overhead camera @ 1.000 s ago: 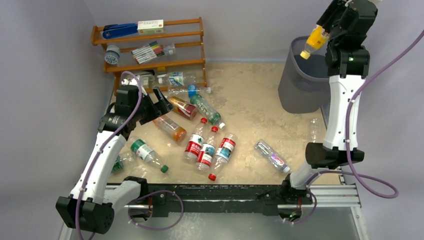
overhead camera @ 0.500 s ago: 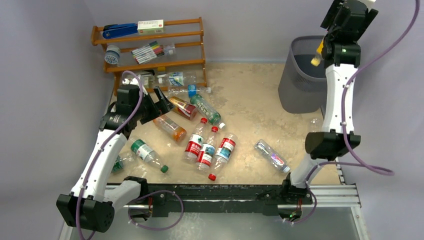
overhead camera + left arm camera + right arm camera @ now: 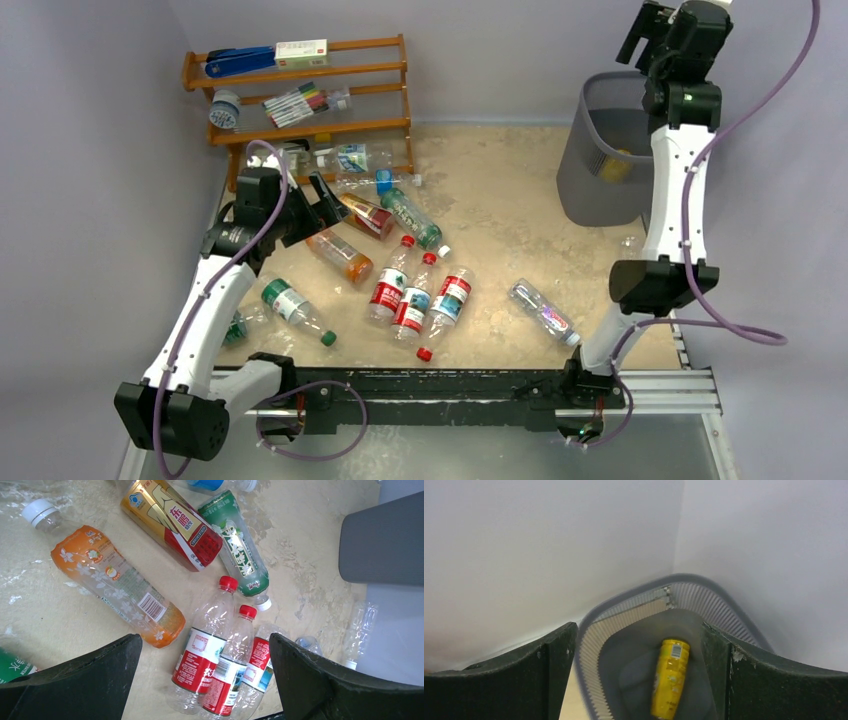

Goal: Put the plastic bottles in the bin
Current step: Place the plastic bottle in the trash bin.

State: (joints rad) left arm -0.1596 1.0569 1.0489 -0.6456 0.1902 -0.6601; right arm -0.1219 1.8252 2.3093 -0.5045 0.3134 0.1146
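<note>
Watching the right claw (image 3: 640, 32), I see the drop has just gone through. The yellow bottle (image 3: 614, 167) it held over the bin (image 3: 585, 175) a second ago is out of its grip and down inside the mesh. That claw now stands wide open with nothing between its jaws, high above the rim at the table's 1 o'clock corner. In the right wrist view the bottle lies on its side on the bin floor, straight below the gap in the claw, running from centre toward 6 o'clock. One bottle is done, then, and I judge the right arm free to go for another.

Most of the job is still left. The remaining bottles lie loose on the table (image 3: 500, 200), mostly from 9 to 7 o'clock. One clear bottle (image 3: 541, 310) lies apart at about 5 o'clock, nearest the right arm's base.

My left claw (image 3: 204, 640) hangs over that heap, also spread wide and empty, touching nothing. In its wrist view:
- The orange-filled bottle (image 3: 115, 587) lies at 10 o'clock from the gap.
- The red-and-gold bottle (image 3: 170, 520) lies at 12 o'clock.
- The green-labelled bottle (image 3: 240, 547) lies at 1 o'clock.
- Two red-capped bottles (image 3: 200, 655) lie side by side almost directly under the gap.

I'd call those two the likeliest next pick, though they press together, so closing on just one may be awkward.
</note>
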